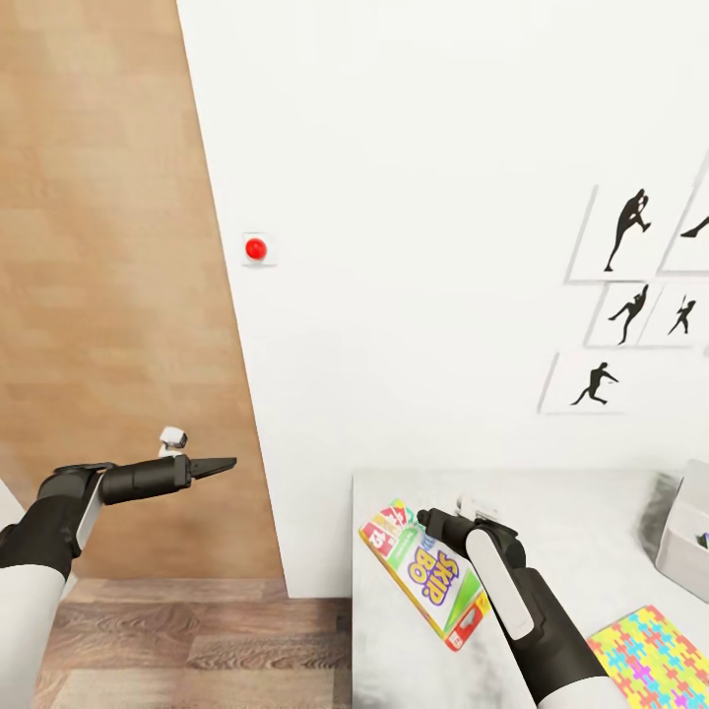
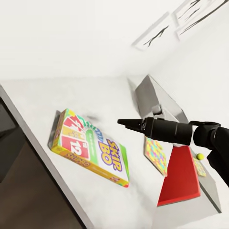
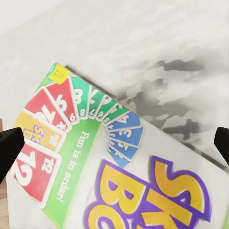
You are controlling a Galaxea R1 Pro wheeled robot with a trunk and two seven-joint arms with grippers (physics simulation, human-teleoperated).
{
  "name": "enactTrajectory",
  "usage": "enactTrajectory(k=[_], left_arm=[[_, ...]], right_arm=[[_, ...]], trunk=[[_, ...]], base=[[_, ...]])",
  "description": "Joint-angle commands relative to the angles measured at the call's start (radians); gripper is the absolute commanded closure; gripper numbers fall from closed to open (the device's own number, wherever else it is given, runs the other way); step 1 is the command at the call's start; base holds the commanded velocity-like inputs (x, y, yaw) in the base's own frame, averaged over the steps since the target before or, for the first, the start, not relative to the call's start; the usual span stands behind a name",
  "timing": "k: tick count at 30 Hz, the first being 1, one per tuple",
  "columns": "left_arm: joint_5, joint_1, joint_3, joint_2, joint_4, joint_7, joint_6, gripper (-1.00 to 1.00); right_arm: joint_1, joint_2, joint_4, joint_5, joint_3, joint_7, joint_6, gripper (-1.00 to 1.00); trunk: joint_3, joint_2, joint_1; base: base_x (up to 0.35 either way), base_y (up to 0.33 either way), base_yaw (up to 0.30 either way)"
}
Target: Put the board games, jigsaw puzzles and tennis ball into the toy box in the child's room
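The left gripper [image 1: 225, 463] hangs over the wooden floor [image 1: 197, 640], off the desk's left edge, its jaws open, one finger hiding the other in the head view. Right of it, near the desk's back left corner, the Skip-Bo board game [image 1: 425, 573] lies flat on the desk [image 1: 591, 512]: a slim box with a green and white face, a fan of numbered cards in red, yellow, green and blue at one end, and the purple-and-yellow title. The right gripper [image 1: 425, 516] hovers just above the box's card end. In the right wrist view its jaws stand released, a dark fingertip [image 3: 9, 148] at either side, with the box [image 3: 109, 171] lying between and below them, apart from both. Further right, a jigsaw puzzle [image 1: 652, 650] with bright interlocking pieces lies at the front edge, and the toy box [image 1: 684, 542] stands at the right edge. The desk is pale grey; behind it a white wall [image 1: 414, 197] carries a red button [image 1: 256, 249] and black silhouette pictures [image 1: 630, 295].
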Motion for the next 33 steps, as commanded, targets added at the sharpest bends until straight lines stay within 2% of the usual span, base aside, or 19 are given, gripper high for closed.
enactTrajectory(k=[1,33], left_arm=[[-0.003,-0.001,0.001,0.0,0.0,-0.005,0.011,-1.0],[-0.003,-0.001,0.001,0.0,0.0,-0.004,0.011,-1.0]], right_arm=[[-0.001,0.0,-0.001,-0.01,0.001,-0.01,0.001,-1.0],[-0.001,-0.004,-0.001,-0.01,0.0,-0.01,0.001,-1.0]], trunk=[[-0.003,-0.001,0.0],[-0.056,-0.001,0.0]], base=[[0.0,0.0,0.0],[0.0,0.0,0.0]])
